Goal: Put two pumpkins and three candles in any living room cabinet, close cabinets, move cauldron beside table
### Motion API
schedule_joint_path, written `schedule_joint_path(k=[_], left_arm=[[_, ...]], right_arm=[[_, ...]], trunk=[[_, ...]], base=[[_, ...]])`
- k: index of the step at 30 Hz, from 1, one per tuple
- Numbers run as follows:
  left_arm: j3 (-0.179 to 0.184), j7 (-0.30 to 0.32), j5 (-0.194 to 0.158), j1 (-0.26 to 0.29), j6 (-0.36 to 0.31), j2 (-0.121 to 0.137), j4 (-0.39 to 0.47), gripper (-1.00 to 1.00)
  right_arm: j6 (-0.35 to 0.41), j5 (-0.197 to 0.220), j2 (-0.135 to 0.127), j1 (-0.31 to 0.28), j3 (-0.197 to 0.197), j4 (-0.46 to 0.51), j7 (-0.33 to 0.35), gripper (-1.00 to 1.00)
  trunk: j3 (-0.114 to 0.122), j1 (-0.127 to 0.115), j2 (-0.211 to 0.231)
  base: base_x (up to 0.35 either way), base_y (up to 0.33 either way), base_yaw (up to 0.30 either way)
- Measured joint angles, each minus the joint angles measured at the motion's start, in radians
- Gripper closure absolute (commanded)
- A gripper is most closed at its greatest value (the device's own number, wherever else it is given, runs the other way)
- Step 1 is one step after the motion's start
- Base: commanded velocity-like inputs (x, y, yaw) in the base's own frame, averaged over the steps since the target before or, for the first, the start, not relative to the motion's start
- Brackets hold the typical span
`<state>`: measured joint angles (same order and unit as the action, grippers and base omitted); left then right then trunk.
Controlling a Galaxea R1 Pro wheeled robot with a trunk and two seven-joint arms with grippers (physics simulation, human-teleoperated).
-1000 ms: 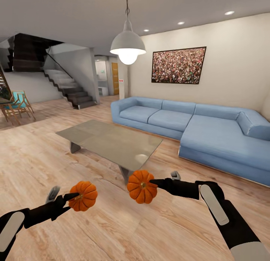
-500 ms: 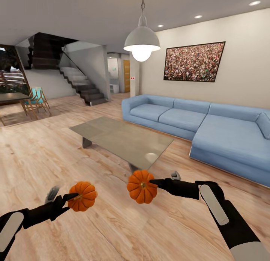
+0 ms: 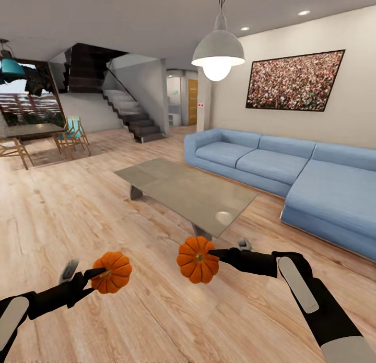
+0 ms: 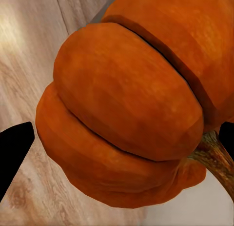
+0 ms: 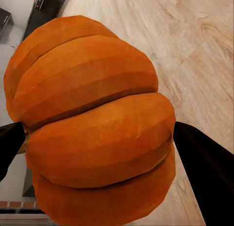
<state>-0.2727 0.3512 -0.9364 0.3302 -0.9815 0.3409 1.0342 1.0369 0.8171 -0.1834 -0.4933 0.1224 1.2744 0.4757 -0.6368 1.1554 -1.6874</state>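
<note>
Two orange ribbed pumpkins hang in the air over the wooden floor, one in each hand. My left gripper is shut on the left pumpkin, seen close up as the same pumpkin between dark fingertips. My right gripper is shut on the right pumpkin, which also bulges large as the pumpkin in the right wrist view. The low grey table stands ahead, beyond both pumpkins. Cabinet, candles and cauldron are out of view.
A blue corner sofa runs along the right wall behind the table. A pendant lamp hangs above it. Stairs rise at the back left, with a dining table and chairs at far left. Open wooden floor lies left of the table.
The whole view has swung to the left, so the table, sofa and lamp drift rightward and the dining area has come in at the left. Both grippers still hold their pumpkins.
</note>
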Motion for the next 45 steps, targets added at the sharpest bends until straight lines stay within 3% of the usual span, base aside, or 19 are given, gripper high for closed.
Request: schedule_joint_path(k=[45], left_arm=[[0.000, 0.001, -0.003, 0.000, 0.000, 0.000, 0.000, 1.00]], right_arm=[[0.000, -0.002, 0.000, 0.000, 0.002, 0.000, -0.017, 1.00]], trunk=[[-0.057, 0.000, 0.000]], base=[[0.000, 0.000, 0.202]])
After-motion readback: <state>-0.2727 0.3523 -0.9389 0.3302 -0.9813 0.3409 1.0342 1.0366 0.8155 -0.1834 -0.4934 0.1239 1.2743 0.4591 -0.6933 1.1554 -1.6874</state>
